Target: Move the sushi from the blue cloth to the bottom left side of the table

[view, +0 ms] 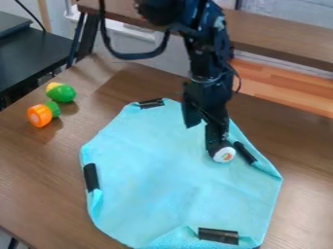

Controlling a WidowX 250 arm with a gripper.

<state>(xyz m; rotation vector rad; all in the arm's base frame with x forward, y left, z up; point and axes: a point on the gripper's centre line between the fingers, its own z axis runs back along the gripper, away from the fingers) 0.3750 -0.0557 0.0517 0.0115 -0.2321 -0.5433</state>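
1. Black two-finger gripper (204, 132) hangs over your light-blue fabric cloth (162, 175), its fingers spread.
2. White-ended round toy sushi (224, 154) sits on the cloth at one fingertip; you cannot tell whether they touch.
3. Orange-and-green toy (40, 115) and green-and-yellow toy (62, 93) lie at your brown wooden table's (32, 170) upper left.

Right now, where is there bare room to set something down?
The table is bare between the orange-and-green toy, the cloth's left edge and the table's lower-left edge. The cloth's middle is open too. It is crowded on the cloth's right, where the arm comes down to the sushi near a black strip.
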